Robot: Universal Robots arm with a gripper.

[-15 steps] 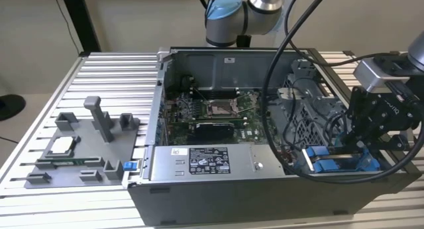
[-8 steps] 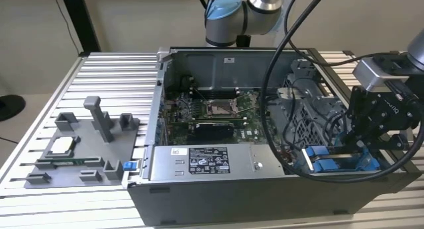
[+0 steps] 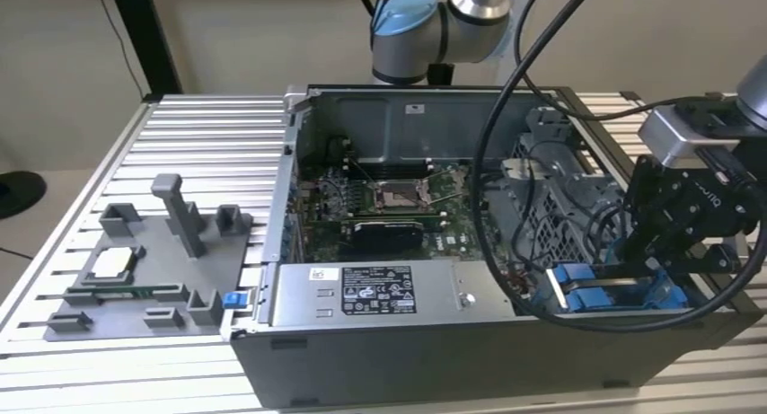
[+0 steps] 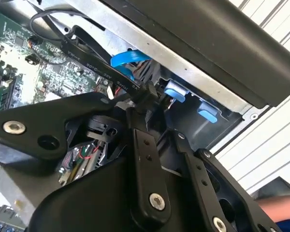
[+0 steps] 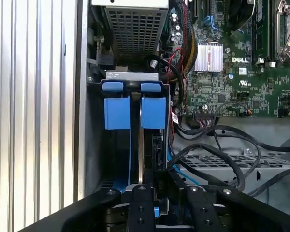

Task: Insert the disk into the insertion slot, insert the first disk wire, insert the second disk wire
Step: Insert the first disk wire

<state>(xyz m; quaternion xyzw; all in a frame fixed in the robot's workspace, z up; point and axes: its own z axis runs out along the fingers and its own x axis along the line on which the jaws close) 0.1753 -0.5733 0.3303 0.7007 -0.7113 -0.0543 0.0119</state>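
The insertion slot (image 5: 130, 77) is the grey metal bay with blue tabs at the open computer case's corner on the exterior view's right (image 3: 599, 293). Blue carrier plastic (image 5: 153, 112) stands in it beside a thin silver edge, so the disk looks seated, with its body hidden. My black gripper (image 3: 641, 266) hangs right over this bay. In the second wrist view my gripper (image 4: 137, 107) looks shut on the black connector of a flat black disk wire (image 4: 94, 60), close to the blue tabs (image 4: 176, 92). A blue wire (image 4: 124, 60) loops just behind it.
The green motherboard (image 3: 383, 203) lies in the middle of the case, with loose black cables (image 5: 217, 145) between it and the bay. The grey power-supply box (image 3: 377, 293) sits along the case's front. A grey fixture tray (image 3: 144, 270) rests on the slatted table on the exterior view's left.
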